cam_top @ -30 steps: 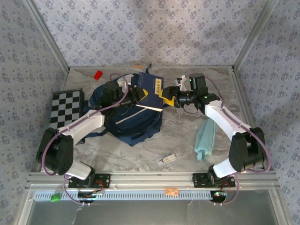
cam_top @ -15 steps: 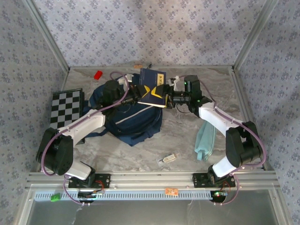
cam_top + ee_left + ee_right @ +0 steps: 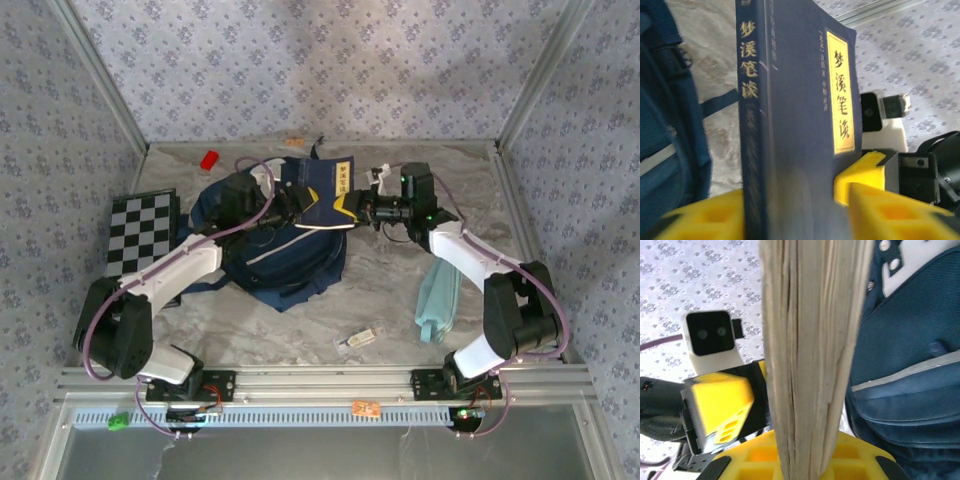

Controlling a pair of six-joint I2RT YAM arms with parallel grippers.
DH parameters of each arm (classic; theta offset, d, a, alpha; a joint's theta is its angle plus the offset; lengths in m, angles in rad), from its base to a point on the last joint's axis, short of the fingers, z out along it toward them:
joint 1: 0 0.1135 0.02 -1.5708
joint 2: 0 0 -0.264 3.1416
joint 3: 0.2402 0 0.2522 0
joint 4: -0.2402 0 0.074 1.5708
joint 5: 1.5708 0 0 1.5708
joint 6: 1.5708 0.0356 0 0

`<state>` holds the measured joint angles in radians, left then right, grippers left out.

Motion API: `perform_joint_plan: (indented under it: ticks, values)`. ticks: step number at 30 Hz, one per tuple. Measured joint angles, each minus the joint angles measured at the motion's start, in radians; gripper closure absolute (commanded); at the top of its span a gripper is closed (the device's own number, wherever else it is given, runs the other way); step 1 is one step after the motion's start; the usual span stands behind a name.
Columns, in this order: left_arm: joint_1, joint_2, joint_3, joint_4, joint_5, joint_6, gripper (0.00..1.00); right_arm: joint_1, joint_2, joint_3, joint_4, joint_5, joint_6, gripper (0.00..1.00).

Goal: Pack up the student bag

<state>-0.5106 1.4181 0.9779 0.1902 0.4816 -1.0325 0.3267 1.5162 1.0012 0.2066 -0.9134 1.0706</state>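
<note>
The top external camera hangs high behind the table, looking down on it from afar, its near edge at 6 o'clock and the back wall at 12. Both wrist cameras sit very close to one book, from opposite sides: the left faces cover and spine, the right the page edges. All three views share that book and the student bag.

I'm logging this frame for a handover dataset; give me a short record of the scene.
book: navy, yellow title label, held over the student bag
right gripper: jaws closed on the book, page-edge side
left gripper: jaws flank the spine side; grip unclear
table: checkerboard at left, teal cloth at right
</note>
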Motion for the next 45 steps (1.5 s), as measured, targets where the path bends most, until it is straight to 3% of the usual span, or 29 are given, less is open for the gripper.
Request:
perform_joint_plan:
  ticks: [8, 15, 20, 27, 31, 39, 45]
  values:
    - [-0.019, -0.071, 0.126, -0.457, -0.2, 0.428, 0.33, -0.137, -0.123, 0.032, -0.416, 0.057, -0.249, 1.0]
    - [-0.185, 0.032, 0.158, -0.693, -0.396, 0.757, 0.33, -0.259, -0.192, 0.037, -0.628, 0.062, -0.376, 1.0]
    - [-0.275, 0.167, 0.204, -0.76, -0.533, 0.875, 0.33, -0.28, -0.205, 0.026, -0.663, 0.062, -0.412, 1.0]
    - [-0.273, 0.311, 0.265, -0.766, -0.669, 0.929, 0.37, -0.28, -0.205, 0.009, -0.697, 0.062, -0.441, 1.0]
    - [-0.273, 0.365, 0.286, -0.762, -0.682, 0.952, 0.5, -0.28, -0.205, 0.009, -0.698, 0.063, -0.447, 1.0]
    - [-0.277, 0.376, 0.331, -0.773, -0.697, 0.998, 0.98, -0.28, -0.204, 0.009, -0.713, 0.074, -0.471, 1.0]
    - [-0.274, 0.314, 0.341, -0.784, -0.718, 1.014, 1.0, -0.278, -0.2, 0.01, -0.776, 0.083, -0.506, 1.0]
